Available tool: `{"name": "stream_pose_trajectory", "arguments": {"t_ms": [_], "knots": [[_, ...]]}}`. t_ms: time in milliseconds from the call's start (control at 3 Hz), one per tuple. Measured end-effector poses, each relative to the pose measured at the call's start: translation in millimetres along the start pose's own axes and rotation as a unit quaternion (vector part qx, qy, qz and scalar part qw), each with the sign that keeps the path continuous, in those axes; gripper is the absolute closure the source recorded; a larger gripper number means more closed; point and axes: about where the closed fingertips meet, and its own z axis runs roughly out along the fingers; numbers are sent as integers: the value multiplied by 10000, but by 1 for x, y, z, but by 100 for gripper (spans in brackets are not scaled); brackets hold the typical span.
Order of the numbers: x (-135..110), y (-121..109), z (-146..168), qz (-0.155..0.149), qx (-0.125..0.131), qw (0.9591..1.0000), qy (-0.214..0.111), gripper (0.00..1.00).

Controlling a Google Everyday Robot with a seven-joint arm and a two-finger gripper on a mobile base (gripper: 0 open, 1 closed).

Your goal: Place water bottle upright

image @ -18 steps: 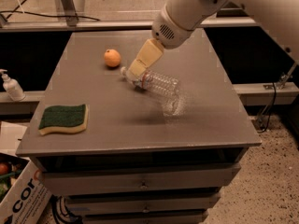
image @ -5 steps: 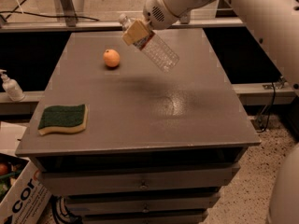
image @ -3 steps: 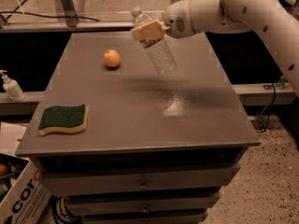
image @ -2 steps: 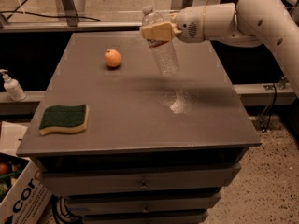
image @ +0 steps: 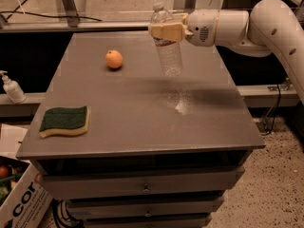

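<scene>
The water bottle [image: 167, 46] is clear ribbed plastic with a white cap on top and hangs almost upright in the air, cap up, tilted slightly left. My gripper [image: 165, 31] is shut on the water bottle around its upper part, just below the shoulder, and comes in from the right on a white arm [image: 237, 25]. The bottle's base is well above the grey table top [image: 142, 113], over its far right half. Its shadow and a bright glint lie on the table below [image: 183, 103].
An orange [image: 114, 59] sits on the far left-middle of the table. A green and yellow sponge [image: 64, 121] lies at the front left. A small white pump dispenser [image: 12, 88] stands on a ledge left of the table. Drawers [image: 142, 186] front the table below.
The bottle was lifted off the table, where it lay on its side, and turned from slanted to nearly upright. The arm swung round so that it reaches in from the right.
</scene>
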Motion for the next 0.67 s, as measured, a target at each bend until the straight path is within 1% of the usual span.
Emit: {"name": "stream_pose_trajectory", "arguments": {"t_ms": [333, 667], "knots": [[-5, -3, 1, 3, -115, 9996, -269, 100], [-8, -9, -5, 147, -184, 9969, -748, 100]]}}
